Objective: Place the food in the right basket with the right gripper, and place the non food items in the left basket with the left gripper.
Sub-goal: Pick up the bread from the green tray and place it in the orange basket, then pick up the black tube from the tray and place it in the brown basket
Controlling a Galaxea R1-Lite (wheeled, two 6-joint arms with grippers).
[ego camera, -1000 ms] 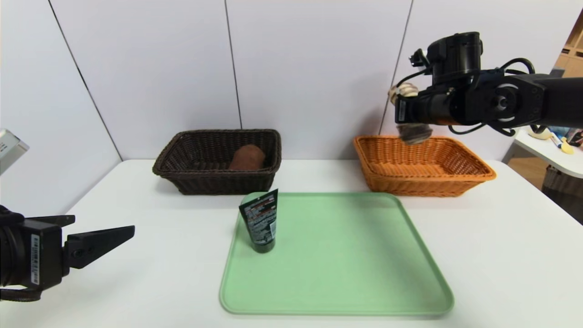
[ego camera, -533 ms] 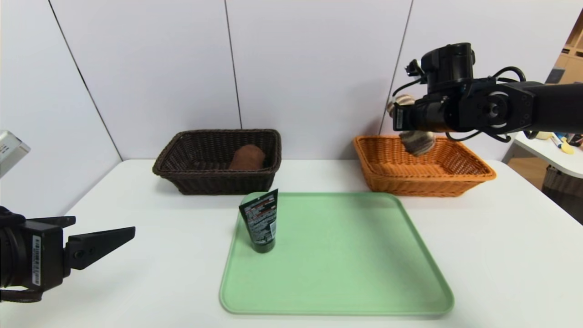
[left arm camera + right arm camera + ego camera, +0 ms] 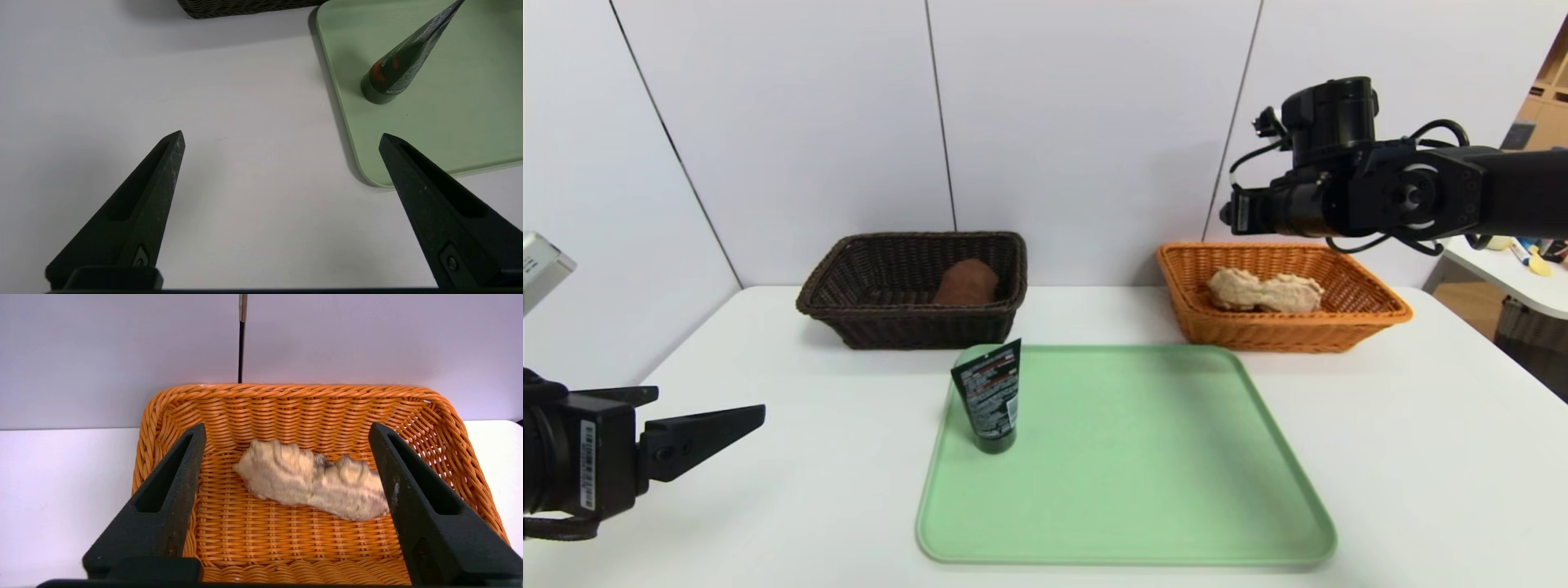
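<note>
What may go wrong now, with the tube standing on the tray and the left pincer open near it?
1. The tube stands upright on its cap at the green tray's corner; a sideways touch by the open left pincer may topple it.
2. The right pincer hangs open above the orange basket; moving low, it might catch the rim.

We see a white counter [image 3: 1421, 425] against pale panelled walls [image 3: 1086, 122], with a second white table [image 3: 1515, 282] at far right.

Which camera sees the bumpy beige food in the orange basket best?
The right wrist view: the bumpy beige food piece lies whole on the orange wicker basket floor, between the open right gripper fingers. The head view shows it farther off; the left wrist view misses it.
</note>
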